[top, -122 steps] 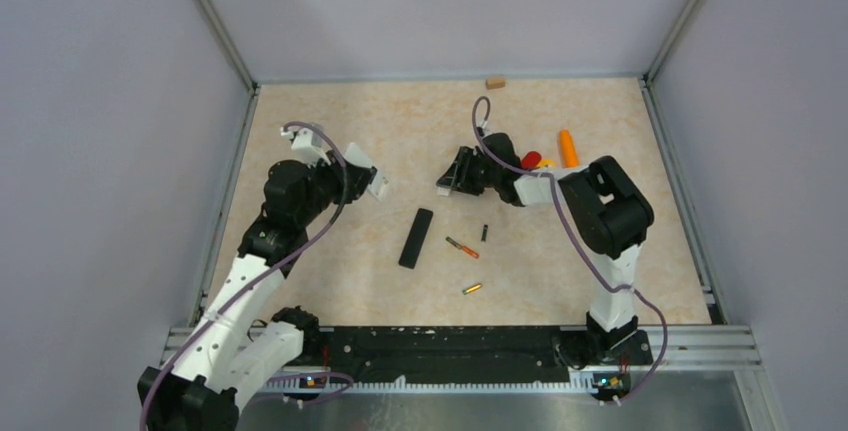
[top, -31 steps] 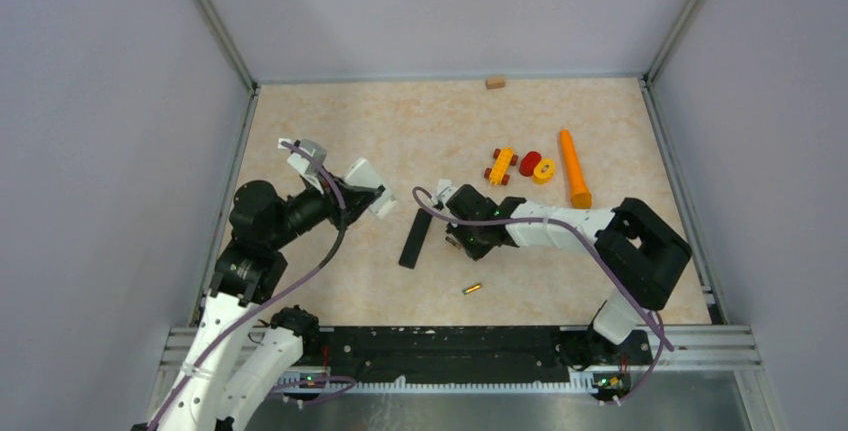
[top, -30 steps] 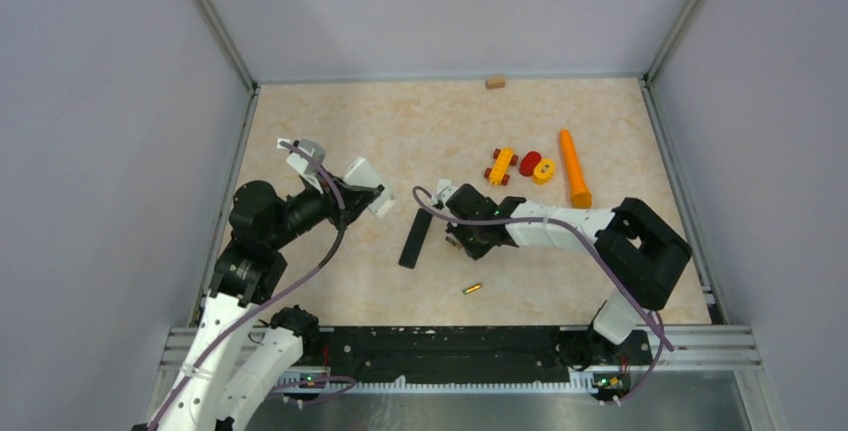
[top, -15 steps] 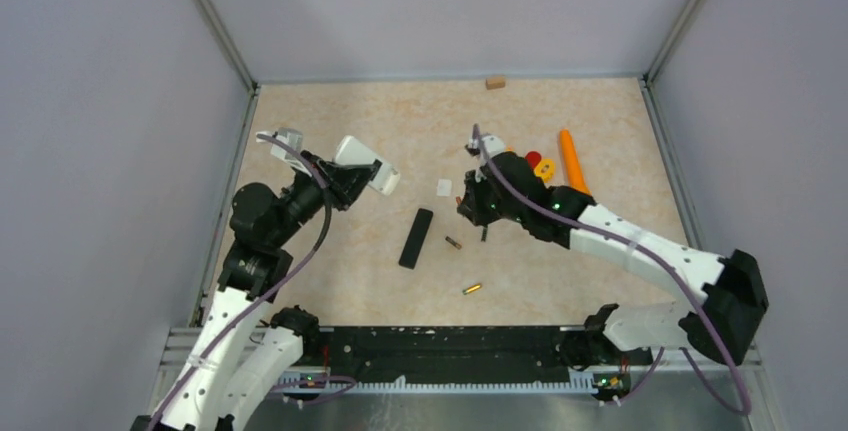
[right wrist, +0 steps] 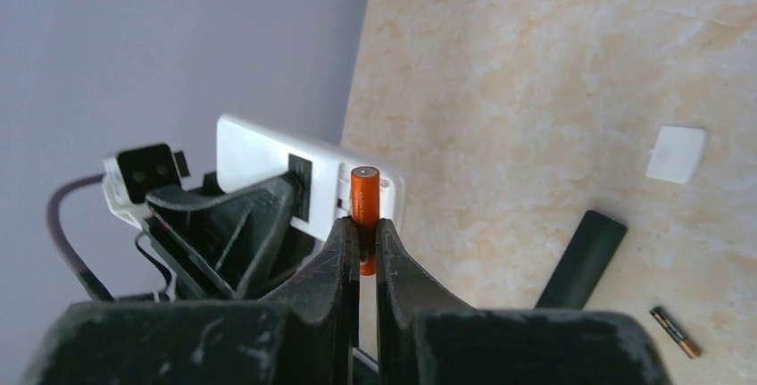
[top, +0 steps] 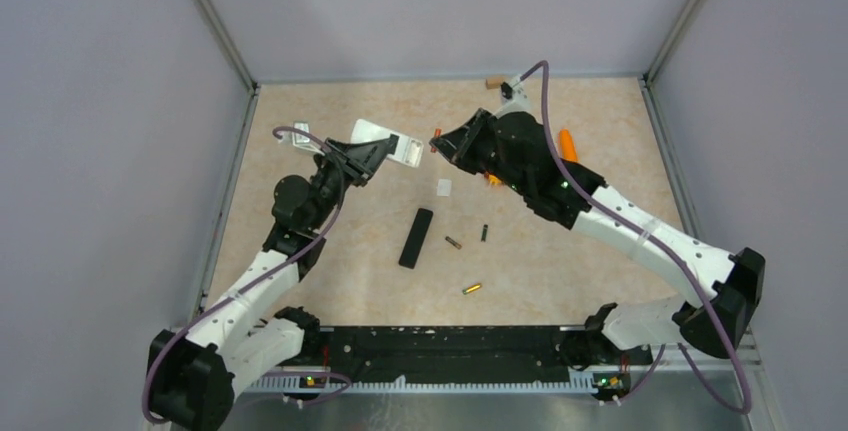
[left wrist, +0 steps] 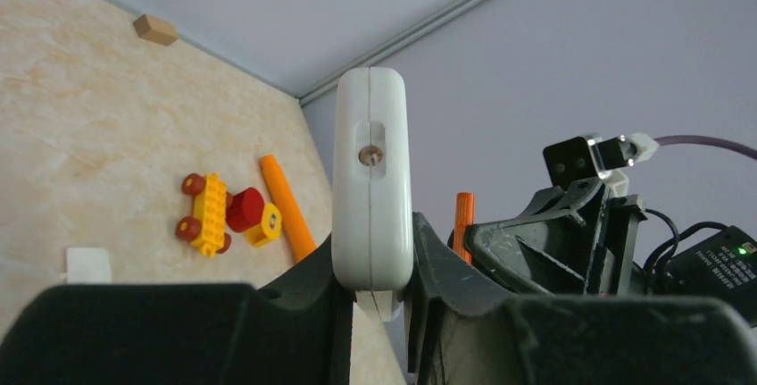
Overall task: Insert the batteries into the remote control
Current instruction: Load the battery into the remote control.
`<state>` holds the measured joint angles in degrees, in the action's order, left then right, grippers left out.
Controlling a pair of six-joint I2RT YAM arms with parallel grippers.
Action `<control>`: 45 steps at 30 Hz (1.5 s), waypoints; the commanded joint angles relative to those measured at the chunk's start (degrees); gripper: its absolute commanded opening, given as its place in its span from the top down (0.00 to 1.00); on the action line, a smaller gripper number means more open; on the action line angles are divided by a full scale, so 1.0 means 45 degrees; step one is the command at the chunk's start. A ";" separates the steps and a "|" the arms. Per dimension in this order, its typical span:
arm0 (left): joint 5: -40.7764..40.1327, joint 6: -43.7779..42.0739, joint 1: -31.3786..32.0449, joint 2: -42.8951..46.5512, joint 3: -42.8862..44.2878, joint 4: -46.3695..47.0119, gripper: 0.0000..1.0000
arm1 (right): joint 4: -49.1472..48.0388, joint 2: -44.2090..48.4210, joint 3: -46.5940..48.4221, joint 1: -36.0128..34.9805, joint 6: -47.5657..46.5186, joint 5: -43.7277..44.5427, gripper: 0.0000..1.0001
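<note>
My left tool (top: 362, 158) is now raised off the desk (top: 370, 271), clamping the white remote (top: 392, 142). My right tool (right wrist: 361, 240) has risen to meet it, pinching an orange battery (right wrist: 364, 190) just beside the remote's end. I judge insertion is imminent.

The top camera looks steeply down from above and behind the arm bases, far enough back to take in the whole table (top: 540, 271). The left wrist camera sits close behind the left gripper (left wrist: 373, 238) and faces the far right corner past the white remote (left wrist: 371, 162). The right wrist camera looks leftward over the right gripper (right wrist: 363, 224). Both wrist views share that remote and the orange battery (right wrist: 364, 197), and all three share the white square (top: 444, 188).
</note>
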<state>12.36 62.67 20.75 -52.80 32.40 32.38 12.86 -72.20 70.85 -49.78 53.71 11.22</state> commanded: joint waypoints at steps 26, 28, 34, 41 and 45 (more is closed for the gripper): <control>-0.2172 0.2166 0.0779 -0.1472 -0.1888 0.7706 1.00 | 0.4327 -0.4352 0.6742 -0.1342 -0.0061 0.2810 0.92; -0.2077 0.2241 0.0793 -0.1579 -0.1871 0.7769 1.00 | 0.4720 -0.4631 0.7187 -0.1340 -0.0157 0.2694 0.91; -0.2146 0.2342 0.0789 -0.1767 -0.1942 0.8027 1.00 | 0.5419 -0.5019 0.7831 -0.1359 -0.0263 0.2466 0.83; -0.2400 0.2381 0.0779 -0.1574 -0.1871 0.7431 1.00 | 0.5622 -0.4950 0.7849 -0.1359 -0.0166 0.2691 0.75; -0.2496 0.2510 0.0786 -0.1498 -0.1867 0.7247 1.00 | 0.5480 -0.4931 0.7851 -0.1375 -0.0159 0.2488 0.74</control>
<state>1.98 72.71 24.10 -61.01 23.73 61.30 36.93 -94.39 103.31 -55.40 53.60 22.61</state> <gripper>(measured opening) 0.254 0.258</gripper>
